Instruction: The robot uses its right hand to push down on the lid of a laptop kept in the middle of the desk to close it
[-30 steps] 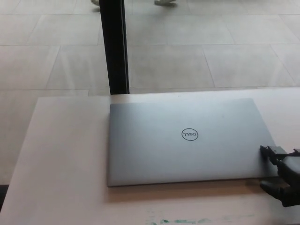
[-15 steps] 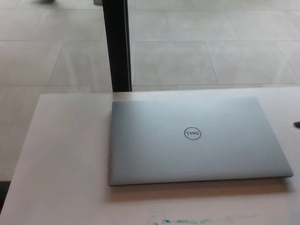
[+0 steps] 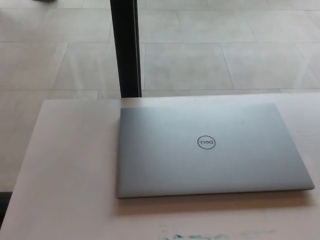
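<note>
1. The silver laptop point(image 3: 210, 150) lies flat and fully closed on the pale desk point(image 3: 70, 170), its lid with the round logo point(image 3: 205, 143) facing up.
2. Its back edge sits close to the desk's far edge, right of centre.
3. Neither robot hand shows, so their finger spread cannot be told.
4. A black post point(image 3: 126, 47) stands behind the desk on the tiled floor point(image 3: 225, 50).

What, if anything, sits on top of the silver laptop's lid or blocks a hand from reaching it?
Nothing visible does. The flat silver laptop lies closed on the pale desk with its lid bare, and neither robot hand is in view. The black vertical post stands behind the desk, clear of the lid.
</note>
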{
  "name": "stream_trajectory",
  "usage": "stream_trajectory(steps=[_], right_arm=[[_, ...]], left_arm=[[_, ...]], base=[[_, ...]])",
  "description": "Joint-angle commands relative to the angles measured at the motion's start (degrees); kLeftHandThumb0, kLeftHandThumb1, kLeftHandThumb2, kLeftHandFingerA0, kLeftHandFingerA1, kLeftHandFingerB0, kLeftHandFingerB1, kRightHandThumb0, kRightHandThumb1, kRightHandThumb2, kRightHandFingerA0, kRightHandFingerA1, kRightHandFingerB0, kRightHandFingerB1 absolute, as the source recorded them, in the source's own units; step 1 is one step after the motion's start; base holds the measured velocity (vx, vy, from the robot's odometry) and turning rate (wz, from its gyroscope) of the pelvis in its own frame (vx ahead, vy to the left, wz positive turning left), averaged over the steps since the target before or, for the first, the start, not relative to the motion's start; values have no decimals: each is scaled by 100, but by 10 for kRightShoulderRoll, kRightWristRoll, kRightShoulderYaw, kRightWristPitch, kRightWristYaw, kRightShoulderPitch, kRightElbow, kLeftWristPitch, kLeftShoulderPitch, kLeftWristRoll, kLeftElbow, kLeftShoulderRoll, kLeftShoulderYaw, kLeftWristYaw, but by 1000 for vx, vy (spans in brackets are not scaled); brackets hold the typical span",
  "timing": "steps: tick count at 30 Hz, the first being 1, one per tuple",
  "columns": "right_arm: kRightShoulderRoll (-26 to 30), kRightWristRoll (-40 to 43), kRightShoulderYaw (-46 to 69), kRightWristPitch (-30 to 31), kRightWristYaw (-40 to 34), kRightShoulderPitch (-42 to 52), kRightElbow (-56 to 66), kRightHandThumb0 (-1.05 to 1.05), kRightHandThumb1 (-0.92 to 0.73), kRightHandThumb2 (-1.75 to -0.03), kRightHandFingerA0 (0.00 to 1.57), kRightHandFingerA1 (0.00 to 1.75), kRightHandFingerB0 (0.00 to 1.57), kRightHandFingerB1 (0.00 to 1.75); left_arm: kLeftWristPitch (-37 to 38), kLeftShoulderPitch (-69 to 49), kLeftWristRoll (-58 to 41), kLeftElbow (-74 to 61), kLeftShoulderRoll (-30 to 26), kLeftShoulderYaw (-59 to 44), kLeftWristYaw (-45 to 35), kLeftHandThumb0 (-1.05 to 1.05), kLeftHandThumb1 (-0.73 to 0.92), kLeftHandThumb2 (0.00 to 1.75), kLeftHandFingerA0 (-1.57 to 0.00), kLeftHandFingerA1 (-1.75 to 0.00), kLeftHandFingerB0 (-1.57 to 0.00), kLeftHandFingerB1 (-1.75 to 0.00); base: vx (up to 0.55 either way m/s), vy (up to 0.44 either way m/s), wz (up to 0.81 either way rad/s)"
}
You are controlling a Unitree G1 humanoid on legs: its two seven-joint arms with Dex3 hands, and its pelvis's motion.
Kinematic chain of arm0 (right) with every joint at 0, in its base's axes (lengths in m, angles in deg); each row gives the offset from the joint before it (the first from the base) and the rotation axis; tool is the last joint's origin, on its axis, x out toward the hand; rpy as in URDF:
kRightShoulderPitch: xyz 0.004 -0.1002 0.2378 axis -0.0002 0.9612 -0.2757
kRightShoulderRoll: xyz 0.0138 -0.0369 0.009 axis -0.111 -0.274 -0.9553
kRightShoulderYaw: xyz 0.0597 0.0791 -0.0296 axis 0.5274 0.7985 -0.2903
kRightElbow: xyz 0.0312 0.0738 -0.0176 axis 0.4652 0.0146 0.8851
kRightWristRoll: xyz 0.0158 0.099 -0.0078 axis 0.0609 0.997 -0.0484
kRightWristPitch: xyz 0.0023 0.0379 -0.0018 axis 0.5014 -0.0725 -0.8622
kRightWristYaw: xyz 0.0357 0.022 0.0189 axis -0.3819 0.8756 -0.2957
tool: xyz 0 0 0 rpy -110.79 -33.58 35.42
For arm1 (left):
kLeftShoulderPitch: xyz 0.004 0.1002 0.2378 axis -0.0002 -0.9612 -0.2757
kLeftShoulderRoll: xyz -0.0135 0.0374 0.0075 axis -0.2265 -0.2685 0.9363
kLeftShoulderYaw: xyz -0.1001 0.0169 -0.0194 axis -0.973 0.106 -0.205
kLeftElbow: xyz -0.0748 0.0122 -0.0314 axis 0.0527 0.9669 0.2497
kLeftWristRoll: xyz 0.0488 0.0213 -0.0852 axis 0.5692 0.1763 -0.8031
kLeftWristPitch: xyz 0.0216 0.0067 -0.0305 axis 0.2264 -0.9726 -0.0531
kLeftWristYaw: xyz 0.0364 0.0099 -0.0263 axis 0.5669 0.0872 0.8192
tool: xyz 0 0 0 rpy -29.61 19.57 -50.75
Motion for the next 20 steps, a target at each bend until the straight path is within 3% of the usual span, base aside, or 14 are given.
stream_trajectory(steps=[1, 2, 3, 4, 5, 7, 8, 10, 11, 12, 17, 20], right_arm=[[-32, 265, 344, -48, -14, 149, -132, -79, -92, -73, 31, 55, 33, 37], [-43, 262, 358, -44, -35, 165, -146, -78, -92, -76, 33, 55, 34, 39], [-53, 268, 366, -45, -43, 177, -155, -77, -80, -117, 29, 61, 21, 47], [-68, 276, 380, -48, -49, 191, -167, -77, -80, -117, 29, 61, 21, 47], [-85, 290, 398, -42, -65, 201, -202, -79, -83, -84, 30, 55, 27, 39], [-96, 290, 409, -47, -85, 210, -232, -85, -82, -87, 30, 57, 26, 39], [-107, 296, 418, -46, -92, 214, -241, -81, -92, -73, 30, 58, 27, 35], [-115, 304, 429, -51, -91, 217, -255, -82, -92, -75, 26, 55, 22, 33], [-123, 316, 442, -56, -93, 216, -276, -78, -74, -109, 25, 61, 14, 46], [-137, 333, 462, -57, -98, 215, -291, -79, -92, -72, 25, 59, 18, 35], [-152, 350, 499, -41, -117, 203, -340, -86, -92, -75, 33, 60, 17, 33], [-158, 342, 501, -42, -127, 197, -354, -88, -92, -75, 34, 70, 18, 39]], left_arm=[[6, -4, -6, 5, -4, -9, 7, -67, 38, 86, 0, -51, -10, -50], [14, -6, -2, 7, -3, -5, 1, -65, 39, 88, -1, -52, -7, -50], [14, -6, -3, 6, -2, -6, 2, -65, 39, 87, -3, -52, -8, -50], [14, -5, -4, 4, 0, -7, 5, -65, 39, 87, -3, -52, -8, -50], [16, -8, -5, 1, 5, -9, 10, -41, 39, 99, -7, -56, -2, -51], [15, -8, -5, 0, 6, -11, 14, -41, 38, 98, -8, -56, -2, -51], [17, -8, -1, -2, 6, -9, 19, -41, 39, 99, -8, -56, -3, -50], [18, -8, 0, -2, 7, -9, 21, -41, 38, 98, -8, -56, -3, -50], [19, -9, 0, -1, 7, -9, 20, -41, 36, 97, -8, -56, -3, -50], [20, -11, 1, 3, 7, -10, 19, -41, 35, 96, -7, -55, -2, -50], [32, -3, 12, 26, 5, -6, 26, -41, 33, 95, -7, -55, -2, -50], [31, -2, 11, 32, 4, -10, 31, -41, 33, 95, -7, -54, -3, -50]], base=[[0, 0, 0], [0, 0, 0], [0, 0, 0], [0, 0, 0], [0, 0, 0], [0, 0, 0], [0, 0, 0], [0, 0, 0], [0, 0, 0], [0, 0, 0], [0, 0, 0], [0, 0, 0]])
